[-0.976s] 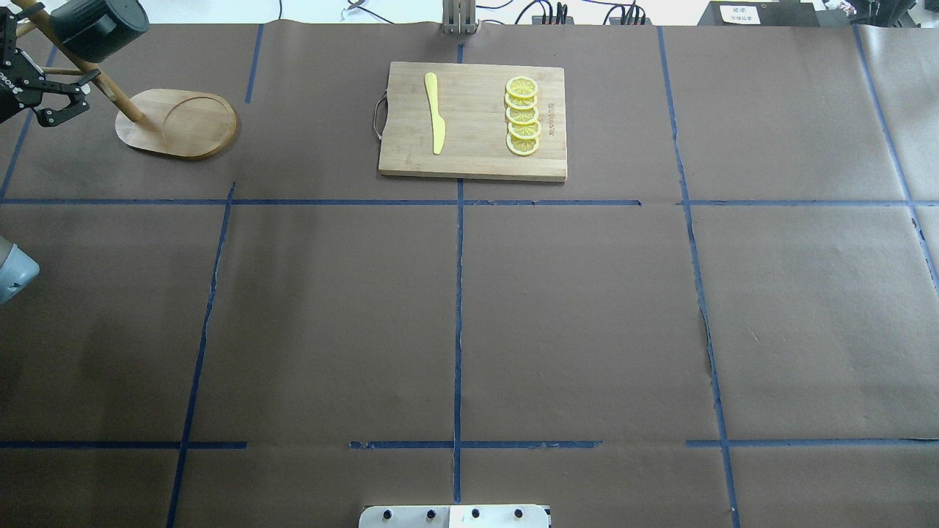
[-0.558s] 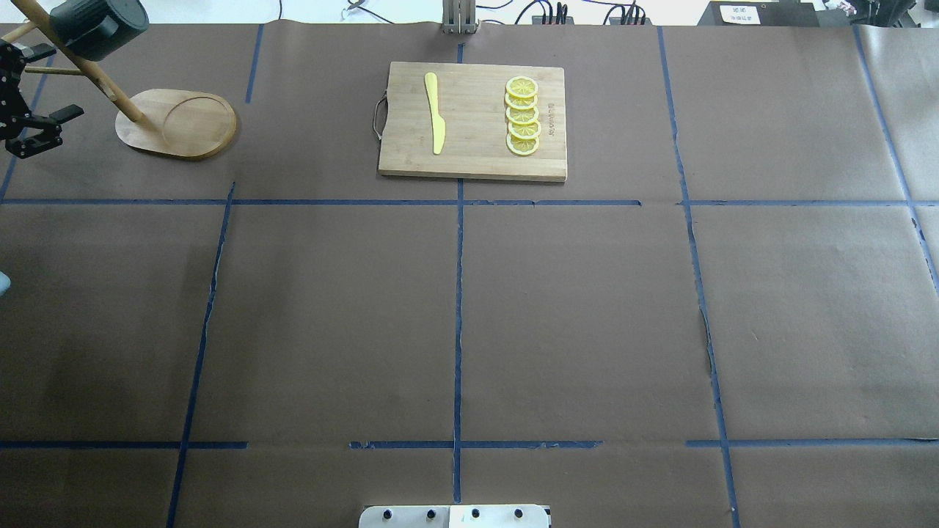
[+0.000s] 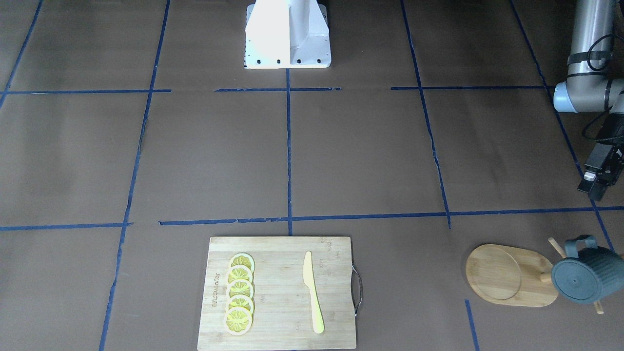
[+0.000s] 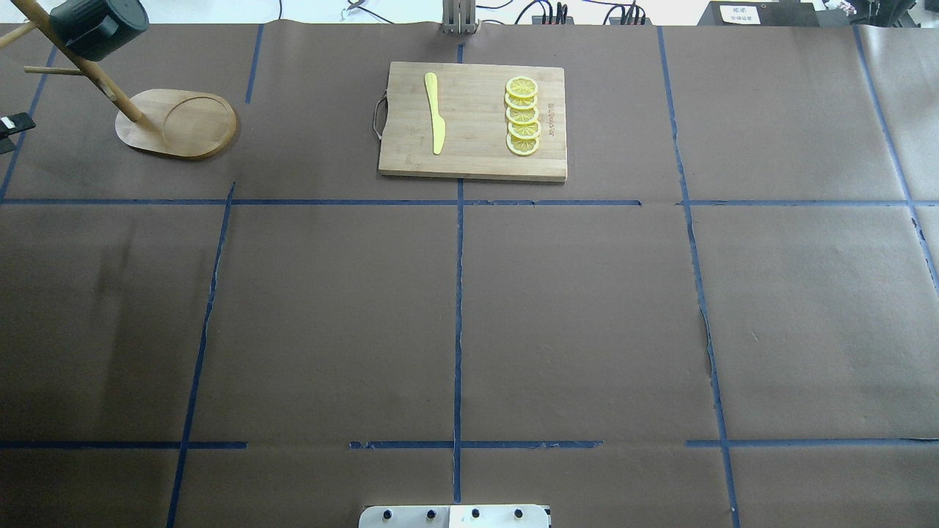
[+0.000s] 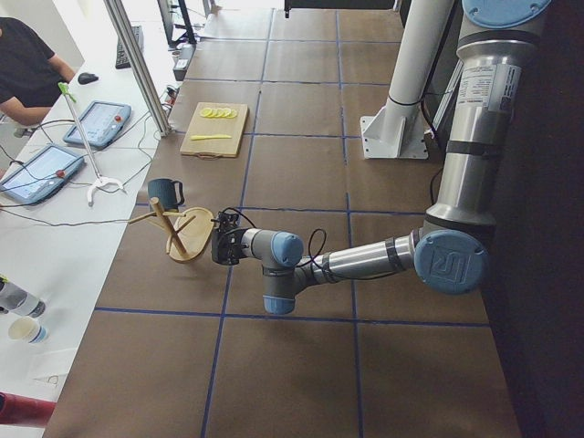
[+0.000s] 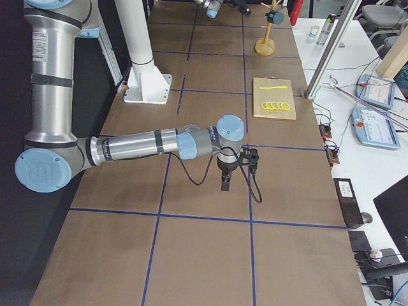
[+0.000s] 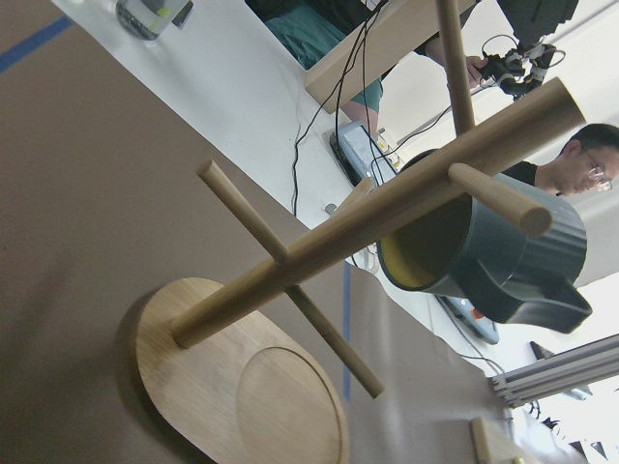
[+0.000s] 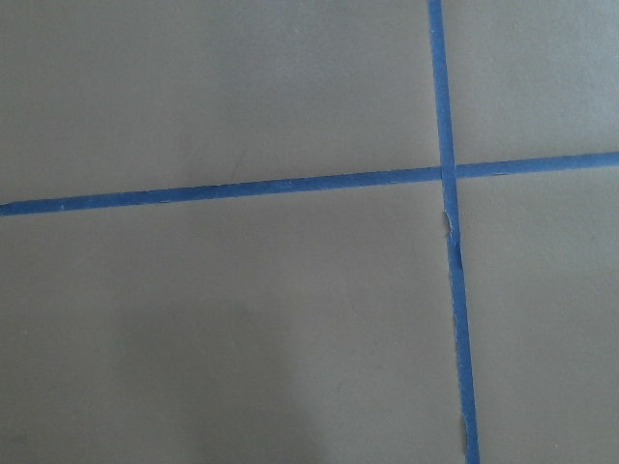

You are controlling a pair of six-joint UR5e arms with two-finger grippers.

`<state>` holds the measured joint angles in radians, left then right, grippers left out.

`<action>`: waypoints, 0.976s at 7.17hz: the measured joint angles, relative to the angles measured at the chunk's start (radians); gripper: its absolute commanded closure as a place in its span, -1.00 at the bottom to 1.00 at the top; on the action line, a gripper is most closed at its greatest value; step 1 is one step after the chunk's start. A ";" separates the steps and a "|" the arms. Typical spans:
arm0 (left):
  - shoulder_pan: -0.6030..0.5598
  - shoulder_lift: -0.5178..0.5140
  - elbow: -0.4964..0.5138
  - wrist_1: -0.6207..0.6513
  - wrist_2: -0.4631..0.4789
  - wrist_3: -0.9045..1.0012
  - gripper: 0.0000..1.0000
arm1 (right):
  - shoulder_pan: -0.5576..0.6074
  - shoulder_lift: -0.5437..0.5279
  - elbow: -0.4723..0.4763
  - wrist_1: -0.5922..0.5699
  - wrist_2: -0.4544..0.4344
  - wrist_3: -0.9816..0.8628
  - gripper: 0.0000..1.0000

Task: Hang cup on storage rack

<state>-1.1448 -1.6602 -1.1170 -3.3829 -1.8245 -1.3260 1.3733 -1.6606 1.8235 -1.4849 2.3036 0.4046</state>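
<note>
- My left claw (image 5: 217,247) is well above the table, near the storage rack (image 4: 183,125) and apart from it. The overhead view shows only a black sliver of it at the left edge but the front view shows its fingers, and its jaws are wide open.
- My right claw (image 6: 224,183) hangs over bare table, well off to the right. The view from the table's end shows it, wide open, and its wrist camera sees nothing but paper and tape.
- The cup (image 7: 493,242) hangs on an upper peg of the rack at the far left corner, off the table, with its yellow mouth toward the post. Exactly how the handle sits on the peg is hard to make out.
- The overhead view cuts off the top of the rack.
- The table (image 4: 587,315) is covered in brown paper with a grid of blue tape (image 4: 458,293).
- A cutting board (image 4: 477,158) lies at the far middle, with a yellow knife (image 4: 436,114) and a row of lemon slices (image 4: 522,117) on it.
- Past the far edge is a white bench (image 5: 64,228) with tablets and cables, and a person (image 5: 23,68) in a black shirt is partly cut off.
</note>
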 measured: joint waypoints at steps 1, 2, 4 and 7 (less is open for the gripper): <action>-0.037 0.012 -0.001 0.079 -0.002 0.220 -1.00 | 0.004 0.000 -0.001 0.000 -0.001 -0.003 -1.00; -0.072 0.023 -0.004 0.160 -0.009 0.400 -1.00 | 0.013 -0.001 -0.005 -0.001 -0.004 -0.032 -1.00; -0.159 0.027 -0.014 0.326 -0.114 0.547 -1.00 | 0.049 -0.018 -0.027 -0.009 -0.012 -0.178 -1.00; -0.316 0.024 -0.106 0.726 -0.369 0.763 -1.00 | 0.081 -0.057 -0.053 -0.034 -0.003 -0.272 -1.00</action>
<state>-1.4606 -1.6360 -1.2231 -2.6573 -2.1938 -0.5626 1.4548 -1.7171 1.7710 -1.5189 2.3005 0.1326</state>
